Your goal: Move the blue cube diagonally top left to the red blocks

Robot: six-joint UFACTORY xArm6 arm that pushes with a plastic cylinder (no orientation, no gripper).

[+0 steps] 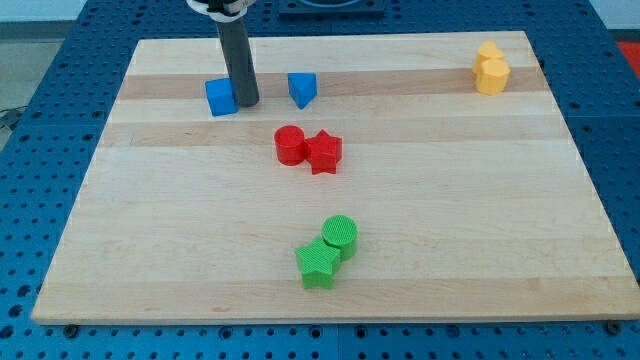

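Observation:
The blue cube point(221, 97) sits near the view's top left of the wooden board point(150, 230). My tip point(247, 103) rests on the board right beside the cube's right side, touching or nearly touching it. The red cylinder point(290, 144) and the red star-shaped block point(323, 152) lie together near the board's middle, below and right of the cube. A second blue block point(302, 89), wedge-like in shape, sits to the right of my tip.
Two yellow blocks point(490, 69) stand together at the view's top right. A green cylinder point(340, 234) and a green star block point(318, 264) lie together near the view's bottom centre. The board lies on a blue perforated table point(30, 130).

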